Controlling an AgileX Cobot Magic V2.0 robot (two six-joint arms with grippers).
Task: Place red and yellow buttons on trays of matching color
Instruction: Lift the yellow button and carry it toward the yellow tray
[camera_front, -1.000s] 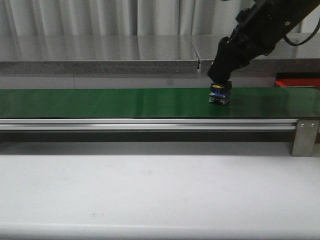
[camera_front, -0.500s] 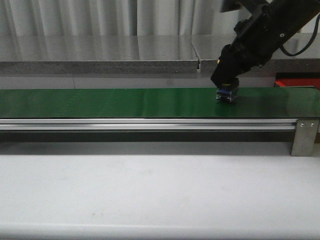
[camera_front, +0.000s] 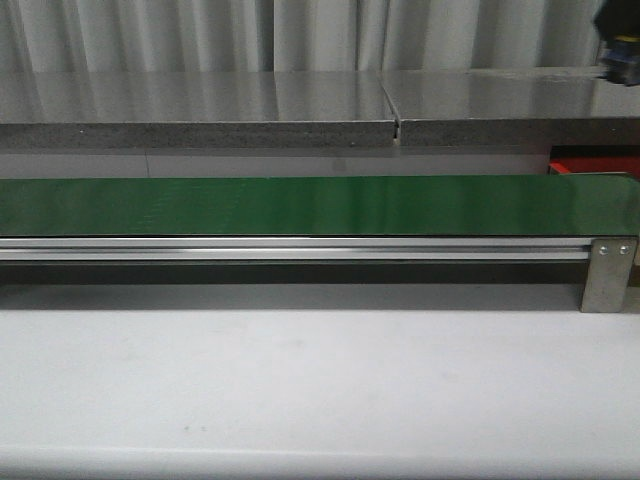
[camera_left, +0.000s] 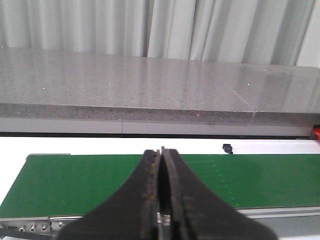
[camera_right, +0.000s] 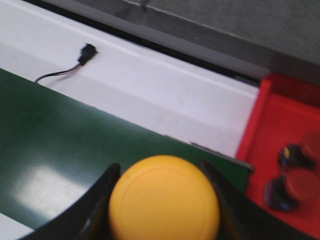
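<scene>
1. Our right claw (camera_right: 162, 200) is clenched around a yellow button (camera_right: 164, 199), its fingers pressing the cap from either side; the button hangs above the green conveyor belt (camera_right: 60, 145).
2. Ahead of that claw and off to one side lies the red tray (camera_right: 280, 130), already holding red buttons (camera_right: 295, 175). That is the wrong colour for what we carry.
3. No yellow tray shows in any view, so we cannot tell which way it lies from the claw; the coming move hinges on that.
4. In the front view the right claw barely shows at the upper right corner (camera_front: 622, 50), well above the belt.
5. Our left claw (camera_left: 161, 200) is clenched on nothing, hovering over the belt's near edge, away from the red tray.
</scene>
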